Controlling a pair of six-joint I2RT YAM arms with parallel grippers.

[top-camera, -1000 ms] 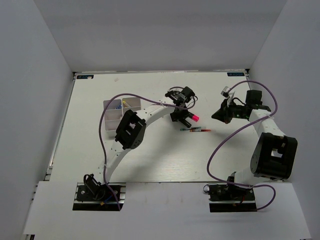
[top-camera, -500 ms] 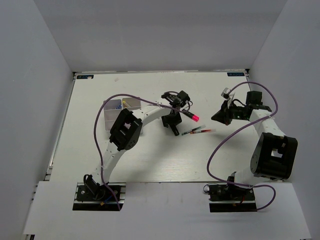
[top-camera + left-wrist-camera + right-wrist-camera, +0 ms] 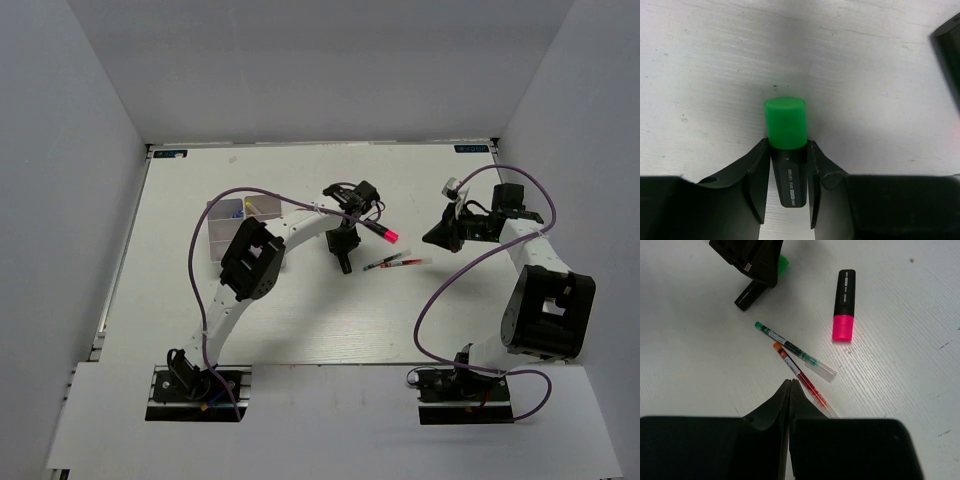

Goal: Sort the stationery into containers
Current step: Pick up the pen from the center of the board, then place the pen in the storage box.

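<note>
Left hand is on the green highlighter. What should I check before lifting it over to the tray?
1. Left hand grip on green highlighter: ok, fingers press both sides of its black body.
2. Highlighter off the table: cannot tell.
3. Right hand out of the way: ok, shut, empty, off to the side.
4. Pink highlighter, green pen, red pen clear of the grip: ok, lying apart.
5. Free slot in tray: cannot tell, partly hidden.

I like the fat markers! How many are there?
2. The green-capped highlighter sits between the left fingers; the pink-capped highlighter lies on the table. The tray may hide more.
</note>
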